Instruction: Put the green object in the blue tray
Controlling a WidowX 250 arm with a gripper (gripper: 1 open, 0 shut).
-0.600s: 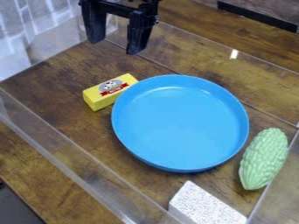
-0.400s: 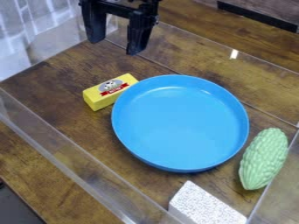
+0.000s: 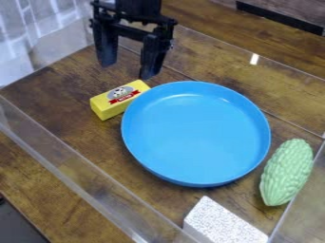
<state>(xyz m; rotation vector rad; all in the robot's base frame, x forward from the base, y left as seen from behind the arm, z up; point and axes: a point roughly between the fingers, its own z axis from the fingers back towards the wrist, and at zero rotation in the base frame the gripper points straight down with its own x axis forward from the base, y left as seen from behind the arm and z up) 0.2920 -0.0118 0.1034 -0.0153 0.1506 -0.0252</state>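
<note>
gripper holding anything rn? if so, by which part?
Nothing is held. The gripper hangs open and empty above the table behind the yellow block; the green object lies untouched beside the blue tray.

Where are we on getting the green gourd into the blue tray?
Nothing is done yet: the green gourd lies on the table right of the blue tray, which holds nothing. The gripper hangs open and holds nothing at the back left, above the yellow block. Reaching, grasping and placing all remain.

A lab-style robot test bench: a dark wooden table (image 3: 51, 114) fenced by clear plastic walls (image 3: 57, 166) along its edges.
</note>
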